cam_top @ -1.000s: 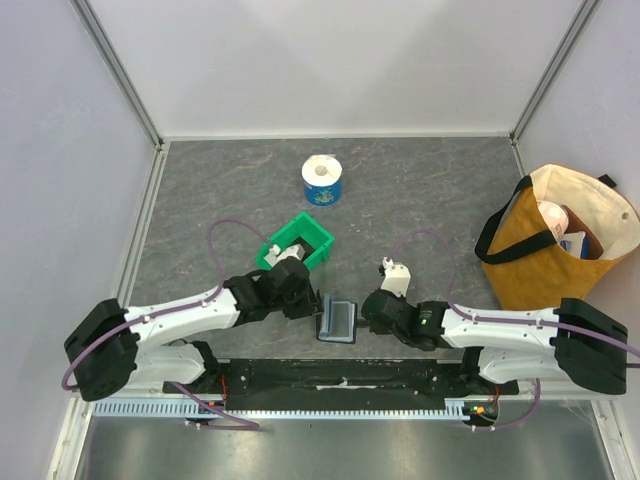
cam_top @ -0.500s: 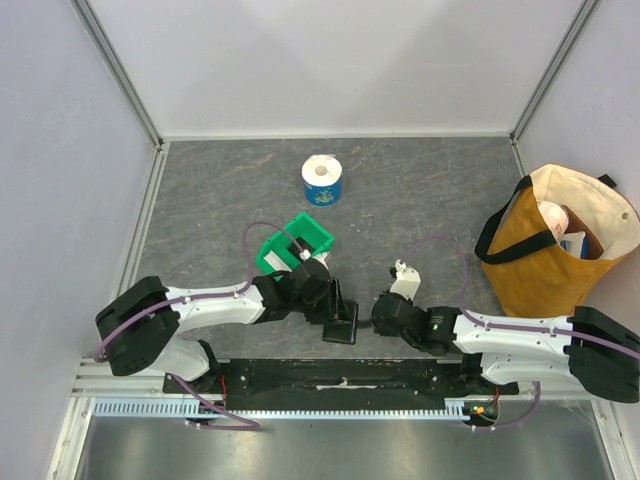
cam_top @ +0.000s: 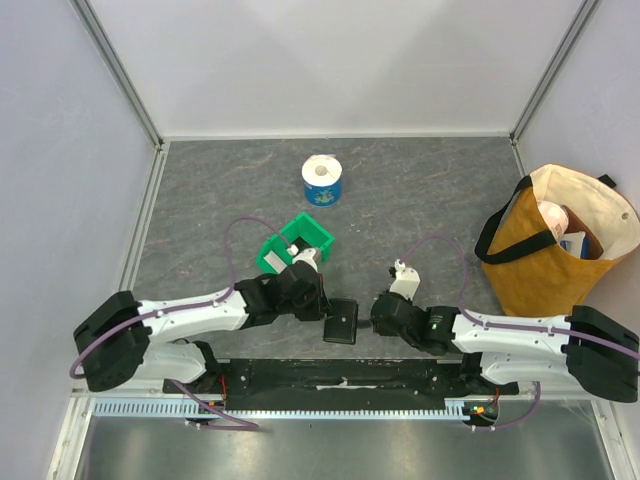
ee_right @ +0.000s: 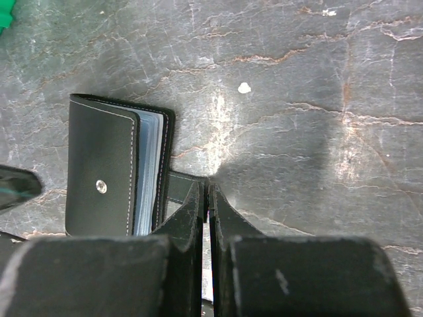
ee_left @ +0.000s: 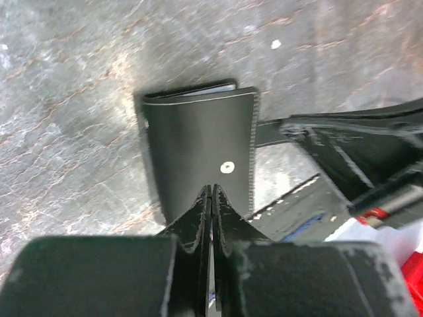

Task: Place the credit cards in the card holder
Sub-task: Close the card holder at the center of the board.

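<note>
Wallet (cam_top: 341, 322) lies folded; right gripper (ee_right: 206, 187) pinches its tab (ee_right: 177, 186), likely anchoring it; left gripper (ee_left: 211, 193), closed and empty, hovers close by it.

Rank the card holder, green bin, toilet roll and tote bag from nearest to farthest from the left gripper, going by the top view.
1. card holder: right at the tips of the left gripper.
2. green bin: just behind the gripper.
3. toilet roll: farther back, mid-table.
4. tote bag: far right edge.
</note>
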Controlling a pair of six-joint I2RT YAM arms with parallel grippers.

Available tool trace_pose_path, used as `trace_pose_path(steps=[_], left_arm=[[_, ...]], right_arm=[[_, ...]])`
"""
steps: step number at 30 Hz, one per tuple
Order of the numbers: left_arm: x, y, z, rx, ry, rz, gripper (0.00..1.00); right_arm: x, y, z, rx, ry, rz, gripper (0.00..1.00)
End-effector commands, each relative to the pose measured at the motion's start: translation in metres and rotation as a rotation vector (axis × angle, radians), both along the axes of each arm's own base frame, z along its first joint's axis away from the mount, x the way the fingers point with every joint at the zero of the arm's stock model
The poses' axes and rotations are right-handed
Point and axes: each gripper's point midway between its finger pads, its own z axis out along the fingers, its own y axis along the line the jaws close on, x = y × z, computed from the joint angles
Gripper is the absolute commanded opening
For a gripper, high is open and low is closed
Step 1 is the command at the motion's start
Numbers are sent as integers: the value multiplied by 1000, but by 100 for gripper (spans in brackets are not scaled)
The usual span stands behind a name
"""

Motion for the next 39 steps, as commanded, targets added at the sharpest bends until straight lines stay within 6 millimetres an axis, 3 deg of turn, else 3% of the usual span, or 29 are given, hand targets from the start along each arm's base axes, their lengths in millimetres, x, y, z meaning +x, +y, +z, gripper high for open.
trace_pose_path(steps=[1, 11, 20, 24, 27, 33, 35, 39], left_arm=[[-4, -7, -18, 9, 7, -60, 3], [-8, -13, -50, 53, 103, -38, 2], [-11, -11, -64, 81, 144, -4, 2], [-14, -6, -68, 90, 150, -1, 2], [-17, -2, -70, 94, 155, 4, 2], [-17, -1, -67, 82, 150, 5, 2], [-14, -2, -60, 72, 134, 10, 3], [-13, -3, -51, 69, 109, 0, 14]], right_arm=[[9, 16, 26, 76, -44, -1, 2], [7, 44, 50, 137, -70, 125, 2], [3, 69, 40, 126, -22, 201, 1], [2, 80, 36, 110, -5, 240, 13], [4, 84, 48, 131, -28, 254, 24], [7, 67, 82, 209, -104, 225, 46], [7, 57, 83, 222, -103, 204, 48], [4, 34, 72, 212, -82, 143, 40]])
